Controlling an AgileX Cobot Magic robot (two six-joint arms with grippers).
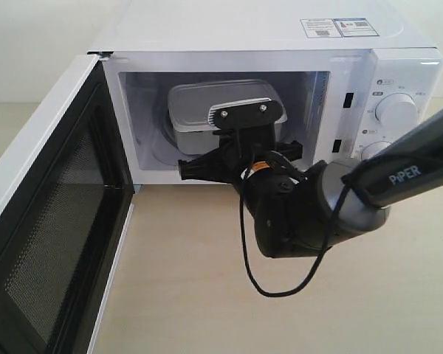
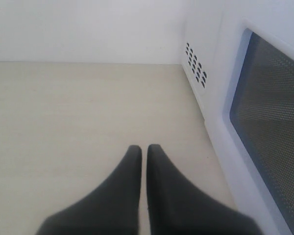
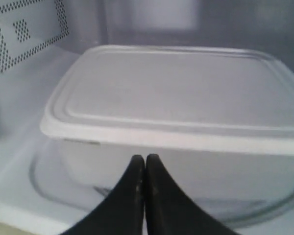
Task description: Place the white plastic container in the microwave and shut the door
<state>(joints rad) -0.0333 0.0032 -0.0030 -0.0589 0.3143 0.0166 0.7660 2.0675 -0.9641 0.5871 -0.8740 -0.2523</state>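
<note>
Just beyond the closed right fingers (image 3: 135, 188), the white plastic container (image 3: 176, 98) sat inside the microwave (image 1: 244, 29); the left fingers (image 2: 125, 196) were together too.

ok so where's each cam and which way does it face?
Exterior: in front of and above the microwave, looking down into its open cavity; the right arm shows.
Left wrist: low over the table, facing the back wall, with the outer window of the door at the right edge; left gripper shows, shut.
Right wrist: at the cavity mouth, facing the white plastic container on the turntable; right gripper shows, shut.
Shared: exterior and right wrist both show the container.
</note>
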